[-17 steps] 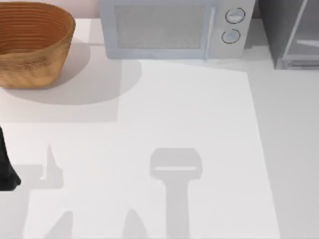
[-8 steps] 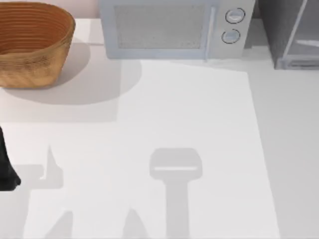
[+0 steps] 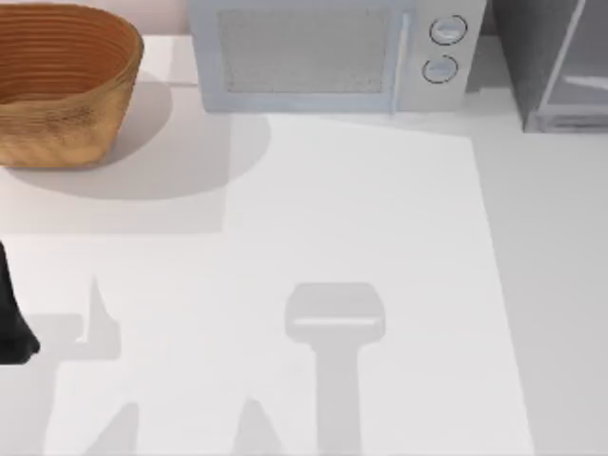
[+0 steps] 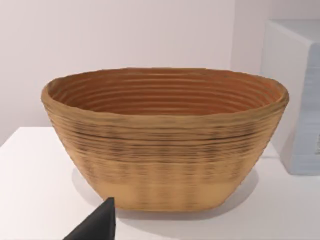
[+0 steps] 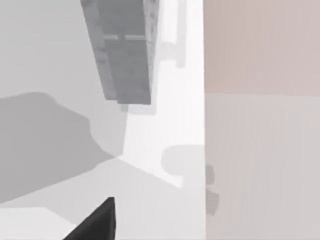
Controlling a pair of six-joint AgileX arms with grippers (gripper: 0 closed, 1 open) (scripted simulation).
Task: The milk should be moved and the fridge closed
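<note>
The milk is out of view. The fridge (image 3: pixel 556 66), a grey box with a pale door panel, stands at the table's far right corner; I cannot tell how its door stands. In the right wrist view the fridge (image 5: pixel 125 50) appears as a speckled grey block some way off, with a black part of my right gripper (image 5: pixel 97 222) at the picture's edge. My left arm (image 3: pixel 11 328) sits at the table's left edge. A black part of my left gripper (image 4: pixel 95 225) shows in the left wrist view, facing the basket.
A woven brown basket (image 3: pixel 62 81) stands at the far left, and its inside (image 4: pixel 165 95) holds nothing. A white microwave (image 3: pixel 332 52) with two round knobs sits at the back centre. Arm shadows fall across the white table (image 3: pixel 361 218).
</note>
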